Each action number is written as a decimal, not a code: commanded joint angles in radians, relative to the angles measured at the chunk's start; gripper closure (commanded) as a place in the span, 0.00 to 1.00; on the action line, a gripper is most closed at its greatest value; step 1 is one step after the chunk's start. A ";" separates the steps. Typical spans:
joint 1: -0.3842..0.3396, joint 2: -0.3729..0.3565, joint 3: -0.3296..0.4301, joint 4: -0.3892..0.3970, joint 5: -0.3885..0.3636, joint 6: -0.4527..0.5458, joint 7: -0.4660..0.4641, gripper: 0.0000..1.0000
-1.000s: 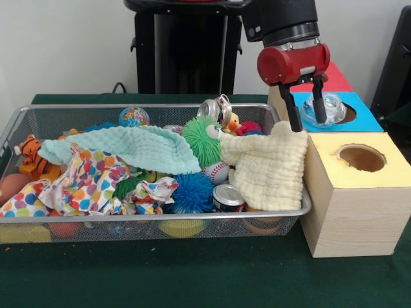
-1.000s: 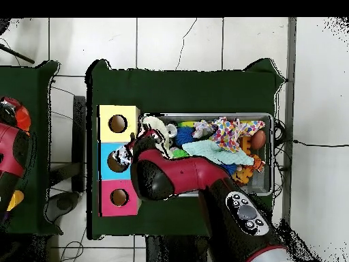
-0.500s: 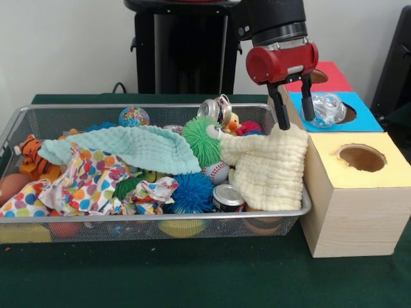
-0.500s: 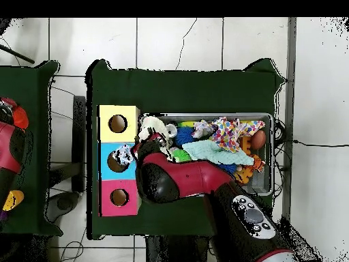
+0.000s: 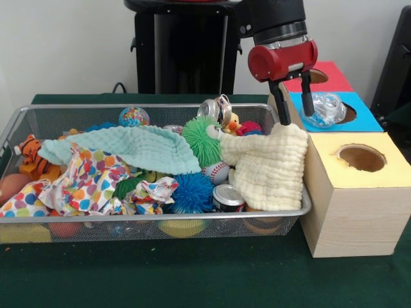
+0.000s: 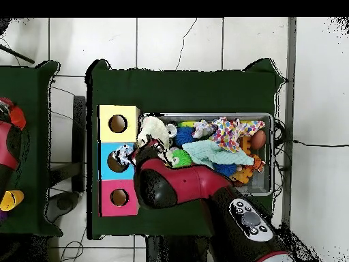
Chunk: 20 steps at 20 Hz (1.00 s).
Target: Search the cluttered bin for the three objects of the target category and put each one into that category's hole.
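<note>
Wire bin [image 5: 13, 125]: tiger toy [image 5: 29, 157] at left end, mint cloth [image 5: 128, 146], green spiky ball [image 5: 200, 138], cream cloth [image 5: 270, 163] over right rim. Gripper [image 5: 295, 109] open, empty, above that rim. Clear plastic bottle [image 5: 324, 108] lies across blue box [image 5: 359, 119] hole; which way it points is unclear.

The gripper [image 5: 295, 111] is seen with its fingers spread and empty. A clear crumpled plastic bottle [image 5: 324, 108] lies just outside one finger, on the blue box [image 5: 363, 117]. A cream cloth [image 5: 268, 163] is draped directly below the jaws.
</note>
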 commanded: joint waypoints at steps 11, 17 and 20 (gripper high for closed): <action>0.026 0.101 -0.034 -0.015 -0.076 -0.040 0.140 0.00; 0.007 0.116 -0.014 -0.011 -0.095 -0.051 0.146 0.00; 0.012 0.116 -0.019 -0.017 -0.099 -0.057 0.150 0.00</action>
